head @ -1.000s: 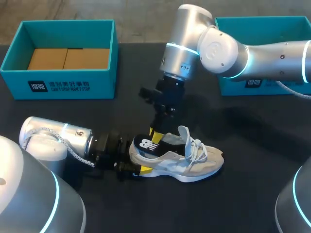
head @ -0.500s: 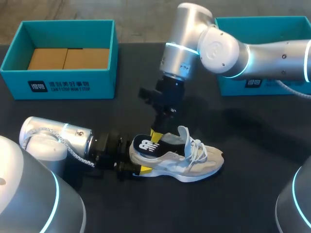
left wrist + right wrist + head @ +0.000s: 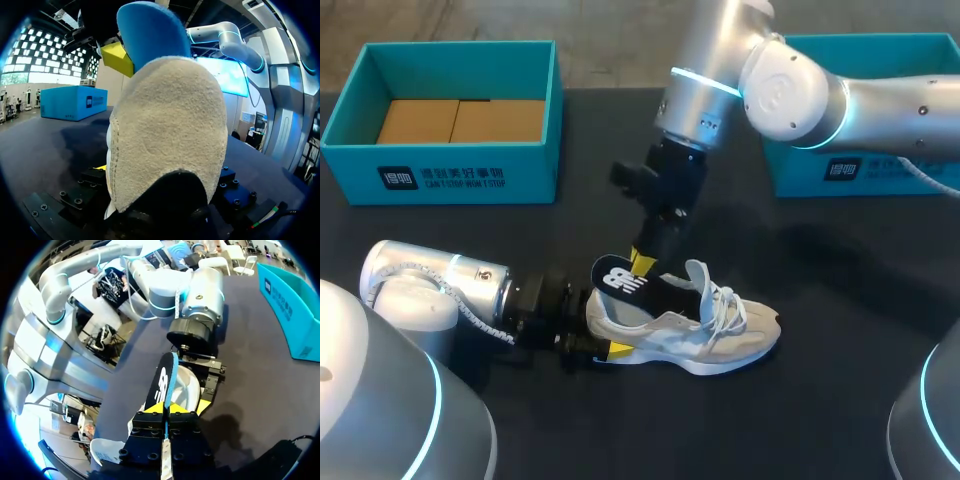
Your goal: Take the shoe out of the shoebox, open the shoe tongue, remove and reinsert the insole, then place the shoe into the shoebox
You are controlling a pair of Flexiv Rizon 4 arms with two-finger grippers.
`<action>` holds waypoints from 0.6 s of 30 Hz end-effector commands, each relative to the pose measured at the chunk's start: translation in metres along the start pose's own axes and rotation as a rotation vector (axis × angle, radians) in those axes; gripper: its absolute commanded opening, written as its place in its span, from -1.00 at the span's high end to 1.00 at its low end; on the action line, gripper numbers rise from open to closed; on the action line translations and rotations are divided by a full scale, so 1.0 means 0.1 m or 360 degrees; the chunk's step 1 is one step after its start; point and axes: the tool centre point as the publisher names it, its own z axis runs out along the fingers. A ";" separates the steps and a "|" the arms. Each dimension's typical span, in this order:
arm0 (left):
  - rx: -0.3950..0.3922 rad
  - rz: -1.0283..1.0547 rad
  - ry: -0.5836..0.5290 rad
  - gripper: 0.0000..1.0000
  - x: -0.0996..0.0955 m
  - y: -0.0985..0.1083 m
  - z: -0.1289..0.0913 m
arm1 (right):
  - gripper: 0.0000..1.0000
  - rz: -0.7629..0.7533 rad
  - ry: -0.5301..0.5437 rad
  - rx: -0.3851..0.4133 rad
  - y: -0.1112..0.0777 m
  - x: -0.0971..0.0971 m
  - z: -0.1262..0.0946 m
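Clamps sneaker (image 3: 705,338) heel in left gripper (image 3: 603,335), sole flat on dark table (image 3: 840,400). Pinches insole (image 3: 618,280) in right gripper (image 3: 642,263), fingers narrow; rear end raised above collar, front end inside sneaker. Stands well apart from teal shoebox (image 3: 470,180).

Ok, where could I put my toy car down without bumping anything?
Bare table lies right of the shoe, below the right teal box, and also between the left shoebox and the shoe. It is crowded at the shoe's heel: the left claw grips it there and the right claw holds the insole just above.
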 end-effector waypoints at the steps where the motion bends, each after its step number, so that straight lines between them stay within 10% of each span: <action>1: 0.0001 0.0000 0.0000 1.00 -0.01 0.03 0.02 | 1.00 -0.0013 0.0017 0.0004 0.03 -0.03 0.02; 7: 0.0001 0.0000 0.0000 1.00 -0.01 0.03 0.02 | 0.44 -0.0035 0.0052 -0.0009 0.04 -0.07 0.05; 18: 0.0001 0.0000 0.0000 1.00 -0.01 0.03 0.02 | 0.33 -0.0016 0.0133 -0.0028 0.01 -0.09 0.14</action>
